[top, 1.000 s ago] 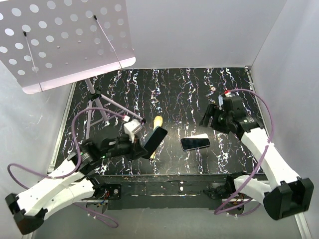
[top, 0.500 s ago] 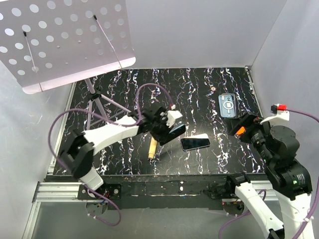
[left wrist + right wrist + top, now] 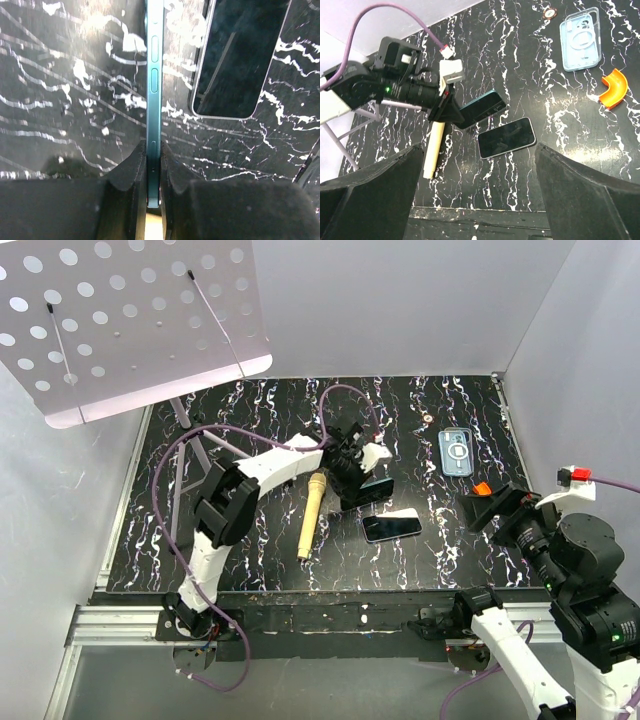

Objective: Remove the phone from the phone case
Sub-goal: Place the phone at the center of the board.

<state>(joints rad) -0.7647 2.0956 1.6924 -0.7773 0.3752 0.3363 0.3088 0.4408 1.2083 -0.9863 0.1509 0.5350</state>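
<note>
My left gripper point(image 3: 352, 478) is shut on a teal phone point(image 3: 374, 485), gripped by its flat faces and held on edge just above the table; in the left wrist view the phone point(image 3: 154, 75) runs straight out from between the pads point(image 3: 131, 167). A clear empty phone case point(image 3: 455, 450) lies at the back right, also in the right wrist view point(image 3: 580, 39). A second phone point(image 3: 391, 527), dark screen up, lies flat beside the teal one point(image 3: 482, 107). My right gripper point(image 3: 497, 508) is open, empty and raised high at the right.
A cream cylinder point(image 3: 311, 515) lies left of the phones. An orange curved piece point(image 3: 482, 488) lies near the clear case. A music stand point(image 3: 130, 320) with tripod legs stands at the back left. White walls enclose the black marbled table point(image 3: 250, 550).
My left arm swung from the near left to the table's centre, carrying the teal phone. My right arm pulled back from the far right and rose, uncovering the clear case there.
</note>
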